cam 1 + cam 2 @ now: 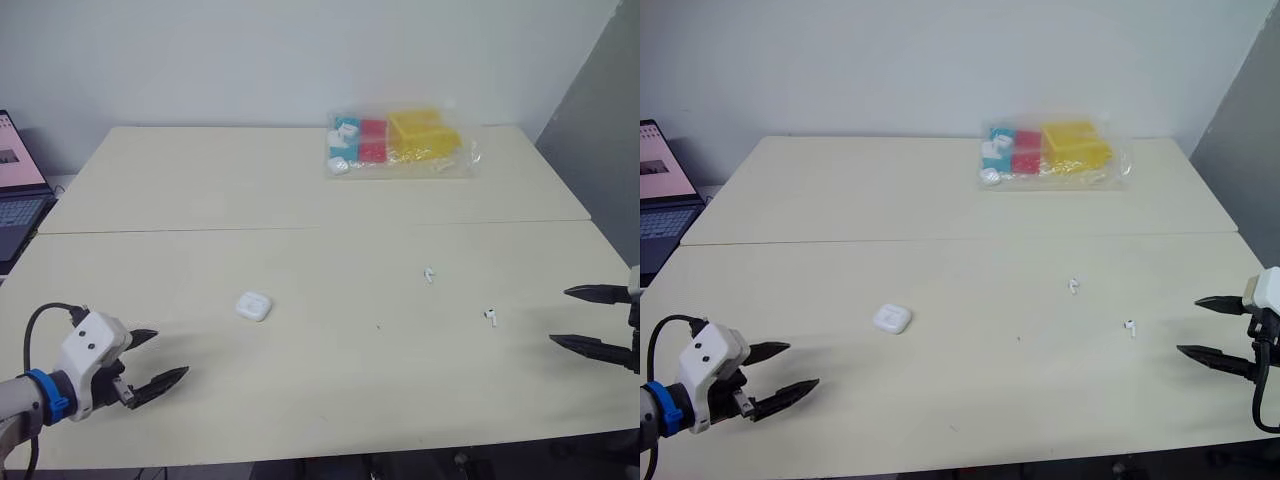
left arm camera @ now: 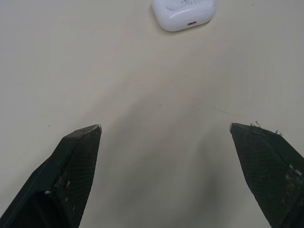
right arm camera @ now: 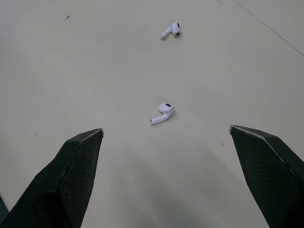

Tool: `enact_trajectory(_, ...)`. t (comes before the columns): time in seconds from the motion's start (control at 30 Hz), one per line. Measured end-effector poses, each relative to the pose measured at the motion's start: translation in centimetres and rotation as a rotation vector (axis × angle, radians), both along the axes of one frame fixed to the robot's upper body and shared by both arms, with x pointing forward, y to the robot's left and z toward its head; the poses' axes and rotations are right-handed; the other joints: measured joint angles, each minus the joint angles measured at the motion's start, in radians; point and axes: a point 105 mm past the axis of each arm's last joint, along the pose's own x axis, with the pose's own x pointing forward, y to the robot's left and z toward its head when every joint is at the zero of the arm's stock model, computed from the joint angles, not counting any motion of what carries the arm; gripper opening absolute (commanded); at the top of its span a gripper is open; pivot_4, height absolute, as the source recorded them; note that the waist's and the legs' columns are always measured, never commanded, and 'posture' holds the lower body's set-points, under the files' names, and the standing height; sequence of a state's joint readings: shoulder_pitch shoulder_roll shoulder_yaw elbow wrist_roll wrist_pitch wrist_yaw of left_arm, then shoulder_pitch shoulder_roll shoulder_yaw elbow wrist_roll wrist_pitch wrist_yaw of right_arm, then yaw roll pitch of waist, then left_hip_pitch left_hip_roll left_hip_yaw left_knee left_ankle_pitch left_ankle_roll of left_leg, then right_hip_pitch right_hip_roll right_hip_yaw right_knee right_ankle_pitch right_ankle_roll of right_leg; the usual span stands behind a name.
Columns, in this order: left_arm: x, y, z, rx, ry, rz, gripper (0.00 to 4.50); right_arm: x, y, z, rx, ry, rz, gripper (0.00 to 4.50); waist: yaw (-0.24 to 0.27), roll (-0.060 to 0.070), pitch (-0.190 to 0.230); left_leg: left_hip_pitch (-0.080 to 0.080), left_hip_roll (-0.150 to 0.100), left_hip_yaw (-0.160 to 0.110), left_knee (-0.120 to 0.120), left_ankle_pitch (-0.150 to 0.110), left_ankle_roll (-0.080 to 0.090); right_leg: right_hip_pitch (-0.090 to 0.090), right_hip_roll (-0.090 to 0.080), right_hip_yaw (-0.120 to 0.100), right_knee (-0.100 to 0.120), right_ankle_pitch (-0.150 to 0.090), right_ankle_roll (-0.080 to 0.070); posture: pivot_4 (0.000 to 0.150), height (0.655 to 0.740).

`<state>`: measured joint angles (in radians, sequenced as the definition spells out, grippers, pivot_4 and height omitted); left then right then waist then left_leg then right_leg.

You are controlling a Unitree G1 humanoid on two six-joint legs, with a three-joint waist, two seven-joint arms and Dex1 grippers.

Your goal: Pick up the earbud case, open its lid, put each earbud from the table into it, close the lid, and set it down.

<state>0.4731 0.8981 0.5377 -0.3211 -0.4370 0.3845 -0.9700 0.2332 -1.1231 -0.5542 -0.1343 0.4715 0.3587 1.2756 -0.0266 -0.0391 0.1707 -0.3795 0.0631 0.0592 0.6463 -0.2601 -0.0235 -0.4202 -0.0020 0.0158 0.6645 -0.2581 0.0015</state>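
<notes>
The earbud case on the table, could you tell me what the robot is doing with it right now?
Nothing is held yet. The earbud case lies closed on the table, and the left gripper hovers open a little short of it. On the robot's right, the nearer earbud and the farther earbud lie loose and apart, with the right gripper open and facing the nearer one. A clear bag of coloured items sits towards the table's far edge.

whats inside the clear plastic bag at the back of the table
Through the clear plastic bag: a yellow box, red box, blue box, small white pieces. The boxes' contents are hidden.
</notes>
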Motion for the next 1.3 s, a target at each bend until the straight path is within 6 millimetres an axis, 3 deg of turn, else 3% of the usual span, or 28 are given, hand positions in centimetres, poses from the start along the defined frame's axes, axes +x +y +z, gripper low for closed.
enact_trajectory(0.2,1.1,0.6,0.8,0.024,-0.057,0.013,4.5,0.1,-0.2,-1.0,0.005,0.002,-0.034,4.46,0.0,0.0,0.0,0.0,0.0,0.0,0.0,0.0,0.0,0.0,0.0,0.0,0.0,0.0,0.0,0.15,0.74)
enact_trajectory(0.5,1.2,1.0,0.6,0.036,-0.052,0.023,4.5,0.7,-0.3,-1.3,-0.025,-0.002,-0.057,4.46,-0.002,0.0,0.0,-0.001,-0.001,-0.003,0.0,0.0,0.0,0.001,-0.001,-0.002,0.0,0.0,0.0,0.15,0.74)
enact_trajectory(0.7,1.2,1.0,0.6,0.043,-0.054,0.019,4.5,1.0,-0.2,-0.9,-0.022,-0.023,-0.05,4.46,-0.001,0.002,0.0,-0.001,-0.003,-0.028,0.003,0.001,0.0,0.015,-0.007,-0.027,-0.003,-0.003,-0.004,0.15,0.74)
enact_trajectory(1.3,1.0,1.5,1.8,-0.068,-0.08,0.019,4.5,1.1,-0.2,-1.4,-0.011,-0.014,-0.054,4.46,0.018,0.003,0.001,0.001,0.0,-0.024,0.0,0.0,0.0,0.013,0.0,-0.026,-0.001,-0.007,-0.011,0.15,0.74)
